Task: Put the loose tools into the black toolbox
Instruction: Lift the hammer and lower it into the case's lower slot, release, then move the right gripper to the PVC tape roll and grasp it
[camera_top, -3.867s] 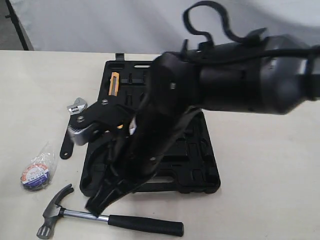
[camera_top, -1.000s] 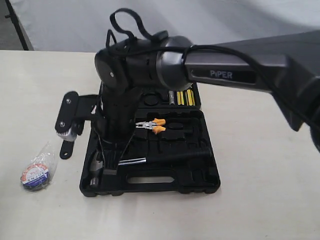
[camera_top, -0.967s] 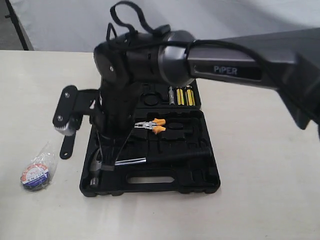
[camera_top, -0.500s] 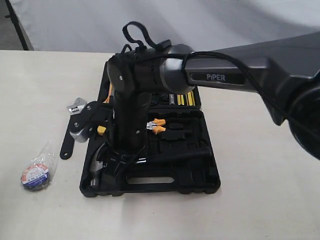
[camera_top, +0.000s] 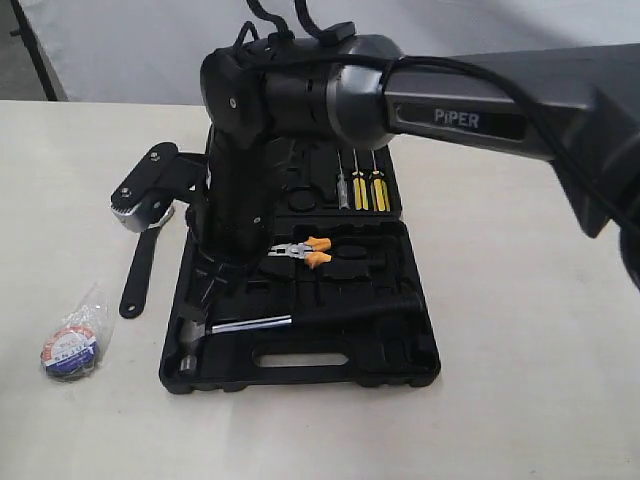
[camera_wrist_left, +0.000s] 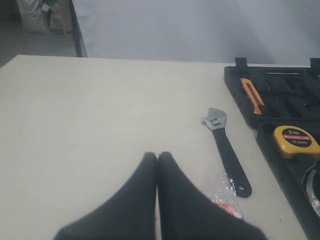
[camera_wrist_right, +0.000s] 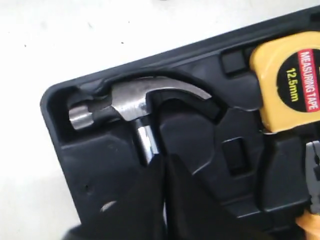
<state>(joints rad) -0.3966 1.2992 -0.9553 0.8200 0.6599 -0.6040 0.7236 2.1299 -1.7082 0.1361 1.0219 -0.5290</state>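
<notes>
pale matt worktop (camera_top: 520, 400) before a light grey backdrop, carrying a large black moulded plastic toolbox (camera_top: 420, 365) that lies opened flat, its slot handle along the near edge. task progress, judged from the layout: none of three loose tools is fully stowed. the claw hammer with steel shaft and black handle (camera_wrist_right: 131, 100) lies askew, its handle angled out of the shaped recess along the handle side of the case, head in the corner pocket, near the yellow tape measure (camera_wrist_right: 290, 70) seated in its own well. the right pincer (camera_wrist_right: 163, 159) sits over the hammer's shaft with its two dark fingers pressed together and nothing visible between them, so it reads as clenched and empty. whether the tips touch the shaft cannot be told. the black adjustable wrench with silver jaw (camera_wrist_left: 227, 150) lies on the worktop just beside the case, on the side toward the left arm, its jaw end hidden by the right arm's wrist in the exterior view. the plastic-wrapped black tape roll with red, blue and white label (camera_top: 72, 345) lies on the worktop near the wrench's handle end, apart from the case. the left pincer (camera_wrist_left: 157, 157) is clenched on nothing, held over bare worktop, apart from both. left to do: hammer handle into its recess, wrench and tape roll into the case. the orange-handled pliers (camera_top: 305, 252) are already seated.
</notes>
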